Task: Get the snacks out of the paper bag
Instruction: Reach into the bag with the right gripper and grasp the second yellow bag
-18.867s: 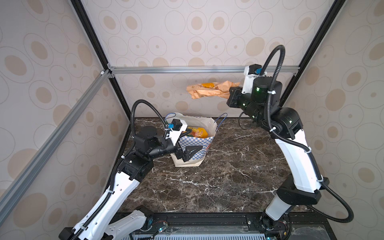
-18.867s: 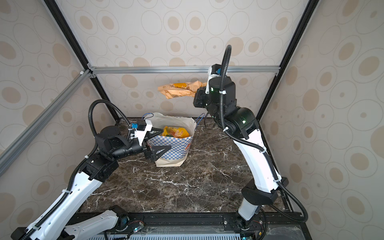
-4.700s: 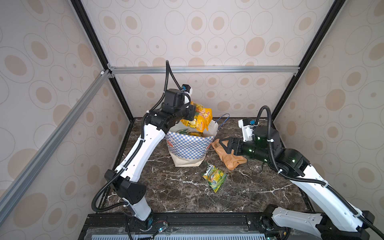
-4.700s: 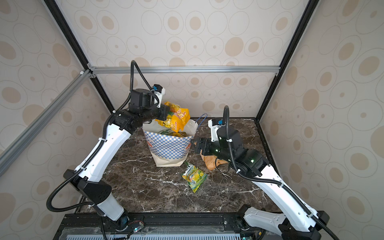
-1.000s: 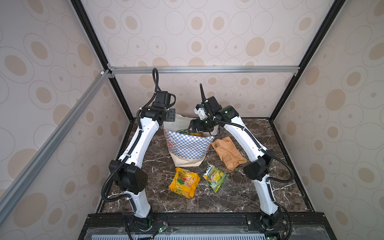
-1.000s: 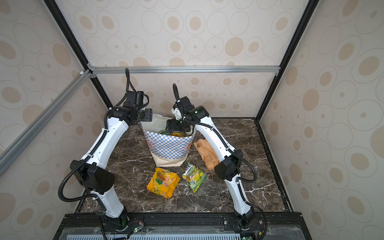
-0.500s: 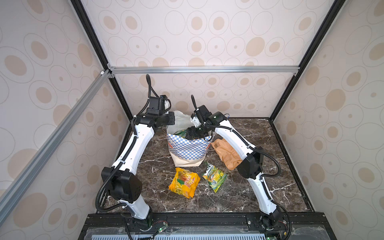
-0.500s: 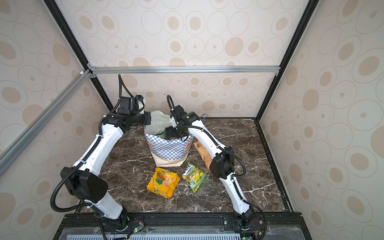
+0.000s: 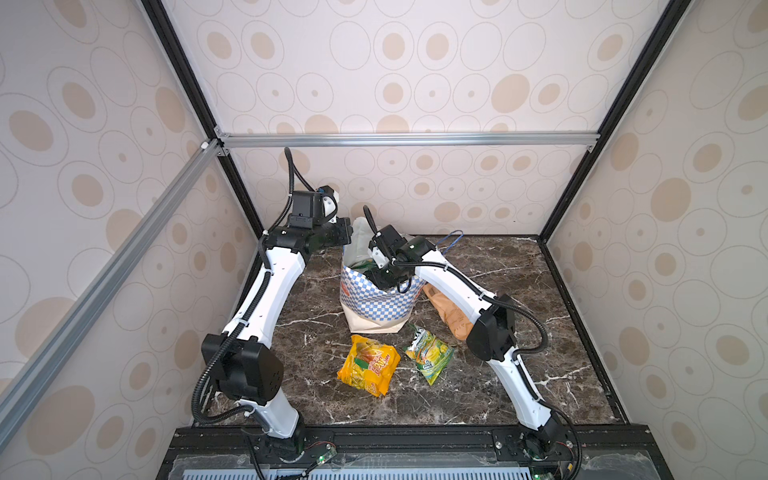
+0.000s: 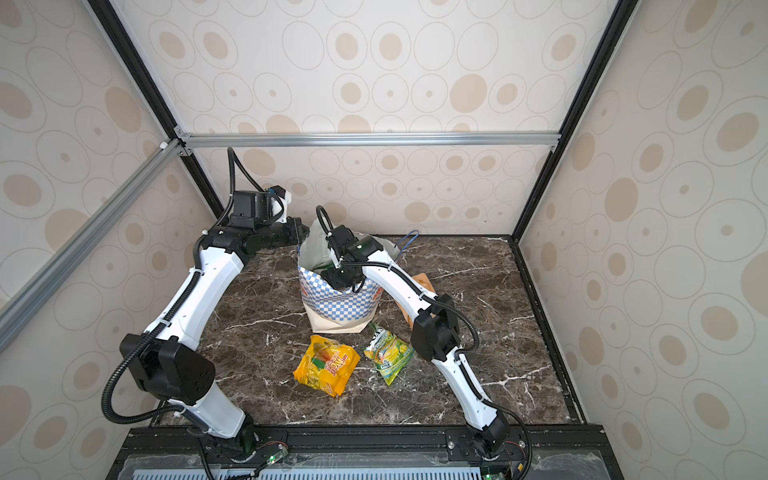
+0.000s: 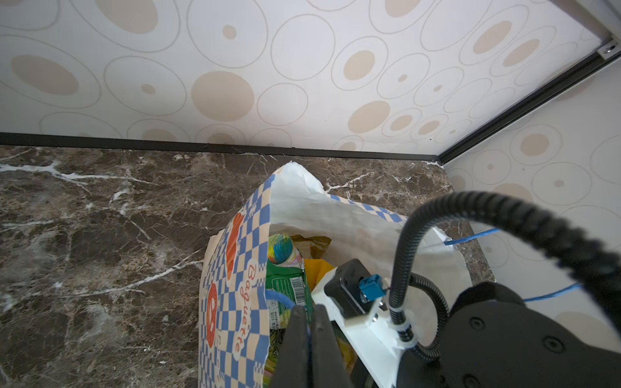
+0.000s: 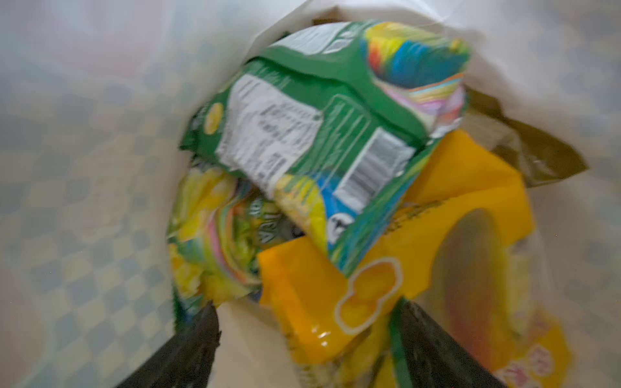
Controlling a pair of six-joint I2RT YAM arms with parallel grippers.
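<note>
The paper bag [image 9: 374,301], "Baguette" printed on its chequered band, stood upright on the table [image 9: 519,270]. The left gripper [image 11: 309,322] was pinched closed on its blue cord handle [image 11: 280,297]; the right gripper [image 12: 305,307] hung spread inside above the snacks [image 12: 319,134]. These looked light, crinkly and slippery, best pinched at a sealed edge. Three more lay outside.
</note>
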